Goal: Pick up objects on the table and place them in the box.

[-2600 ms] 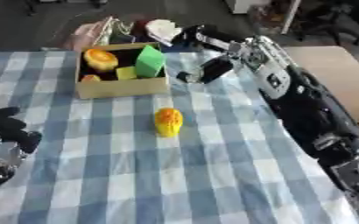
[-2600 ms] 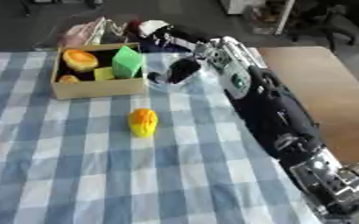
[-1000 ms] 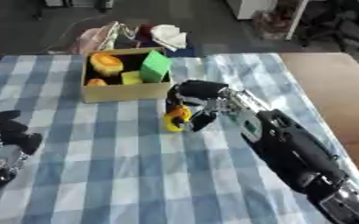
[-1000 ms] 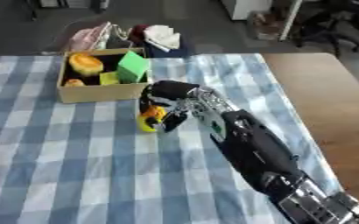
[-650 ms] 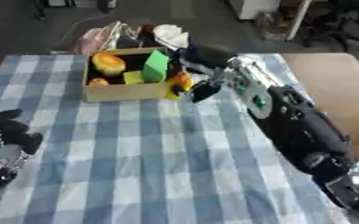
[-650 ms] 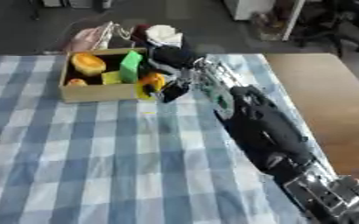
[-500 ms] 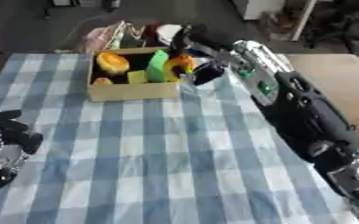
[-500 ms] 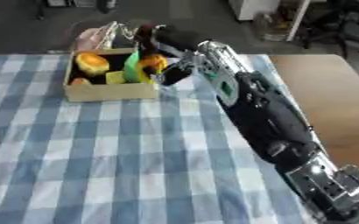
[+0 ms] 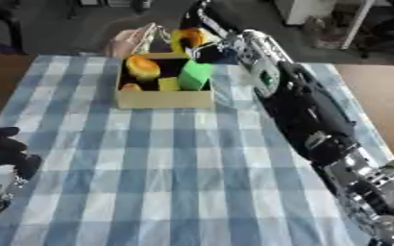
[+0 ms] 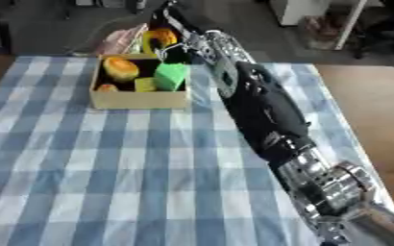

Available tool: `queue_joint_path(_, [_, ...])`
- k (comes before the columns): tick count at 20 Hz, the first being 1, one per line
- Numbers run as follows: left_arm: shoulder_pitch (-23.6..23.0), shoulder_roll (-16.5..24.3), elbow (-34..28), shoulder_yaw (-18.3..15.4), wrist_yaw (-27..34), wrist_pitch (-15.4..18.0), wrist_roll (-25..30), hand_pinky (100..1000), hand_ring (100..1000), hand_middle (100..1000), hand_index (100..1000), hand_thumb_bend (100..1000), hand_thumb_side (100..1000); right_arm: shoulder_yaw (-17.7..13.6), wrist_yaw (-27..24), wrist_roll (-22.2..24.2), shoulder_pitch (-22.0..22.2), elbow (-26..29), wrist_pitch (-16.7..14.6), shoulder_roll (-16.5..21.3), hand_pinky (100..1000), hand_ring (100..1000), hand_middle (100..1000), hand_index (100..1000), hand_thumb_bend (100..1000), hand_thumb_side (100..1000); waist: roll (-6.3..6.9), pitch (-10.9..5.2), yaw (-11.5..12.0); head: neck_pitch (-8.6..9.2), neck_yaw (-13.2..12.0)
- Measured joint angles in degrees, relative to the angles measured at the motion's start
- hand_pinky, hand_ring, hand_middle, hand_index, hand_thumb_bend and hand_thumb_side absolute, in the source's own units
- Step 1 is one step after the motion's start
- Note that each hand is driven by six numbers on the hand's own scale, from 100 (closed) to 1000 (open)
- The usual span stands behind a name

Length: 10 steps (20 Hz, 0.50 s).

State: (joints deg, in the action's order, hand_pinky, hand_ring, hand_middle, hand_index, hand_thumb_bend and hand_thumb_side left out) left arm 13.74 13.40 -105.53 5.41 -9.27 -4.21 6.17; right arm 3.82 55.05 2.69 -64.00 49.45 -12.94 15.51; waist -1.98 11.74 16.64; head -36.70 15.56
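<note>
A tan cardboard box (image 9: 165,98) stands at the far middle of the blue checked cloth. Inside it lie an orange round thing (image 9: 141,67), a green block (image 9: 194,75), a small yellow block (image 9: 168,84) and a small orange piece (image 9: 129,87). My right hand (image 9: 218,40) is stretched out above the box's far right corner, its fingers curled round a yellow-orange object (image 10: 159,38) held in the air. My left hand (image 9: 5,156) hovers at the left edge, fingers relaxed, holding nothing.
A pinkish bag (image 9: 132,41) lies just behind the box. Bare brown tabletop (image 9: 385,96) shows to the right of the cloth. My right arm (image 10: 259,110) runs along the right half of the cloth.
My right hand closed on the yellow-orange object in the middle of the cloth, lifted it and carried it away to above the box's far edge. The left hand stayed put.
</note>
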Motion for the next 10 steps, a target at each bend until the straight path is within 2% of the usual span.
queue_joint_path(5, [0.46,-0.39,-0.12,0.39,0.23,0.07,0.54,678,595,574,797,591,519,-1.63,7.29,-5.78,-0.07,-3.17,2.07,-2.53,746,752,733,765,100,100,0.00,0.00,1.15,0.12,1.29])
queue_joint_path(7, [0.50,-0.56,-0.12,0.42,0.26,0.03,0.67,677,594,574,797,591,519,-1.65,11.41,-7.98,-0.06,-3.74,2.32,-3.21,771,801,808,838,112,248,0.00,0.00,1.21,0.29,1.57])
queue_joint_path(9, [0.60,-0.85,-0.12,0.53,0.32,0.05,0.72,678,594,574,797,590,519,-1.63,15.35,-9.23,-0.01,-4.42,2.04,-3.93,804,844,870,900,258,395,0.00,0.00,1.31,0.48,1.72])
queue_joint_path(10, [0.66,-0.85,-0.12,0.60,0.39,0.06,0.74,678,594,574,798,590,519,-1.62,17.10,-9.36,0.02,-4.82,1.86,-4.29,810,854,880,912,338,399,0.00,0.00,1.33,0.50,1.75])
